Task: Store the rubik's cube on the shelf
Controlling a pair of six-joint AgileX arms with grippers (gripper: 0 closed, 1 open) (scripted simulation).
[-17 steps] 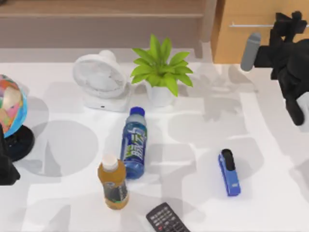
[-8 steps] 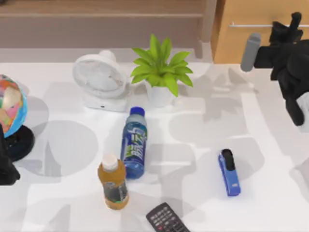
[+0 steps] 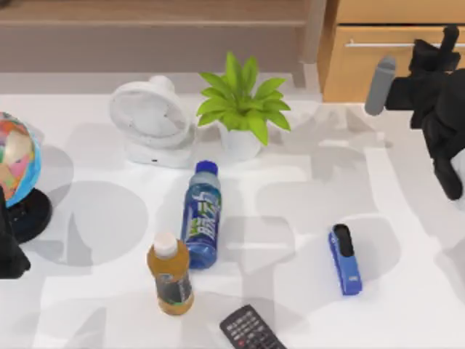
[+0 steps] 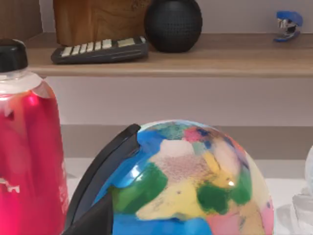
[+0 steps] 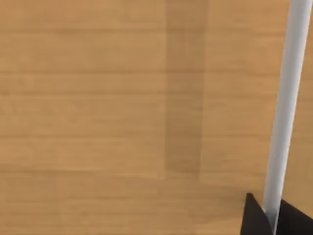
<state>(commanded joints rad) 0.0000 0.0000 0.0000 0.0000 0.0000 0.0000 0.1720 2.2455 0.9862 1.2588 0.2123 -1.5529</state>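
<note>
The rubik's cube is hidden. The shelf (image 3: 145,16) runs along the back left of the table; its ledge (image 4: 205,59) also appears in the left wrist view. My right gripper (image 3: 442,42) is at the back right, against the orange-wood drawer cabinet (image 3: 363,73). In the right wrist view the right gripper (image 5: 272,219) is shut on the silver drawer handle (image 5: 286,107), with a black fingertip on each side of the bar. The drawer front stands a little out from the cabinet. My left arm (image 3: 9,251) is parked at the table's left edge.
On the table stand a white fan (image 3: 149,116), a potted plant (image 3: 243,105), a lying blue bottle (image 3: 202,214), a tea bottle (image 3: 171,276), a blue stapler (image 3: 345,259), a remote (image 3: 251,331) and a globe (image 3: 14,160). The ledge holds a calculator (image 4: 100,49) and a black ball (image 4: 172,23).
The drawer front and its handle have come forward toward the table, and my right gripper has moved with them. The left arm has stayed still.
</note>
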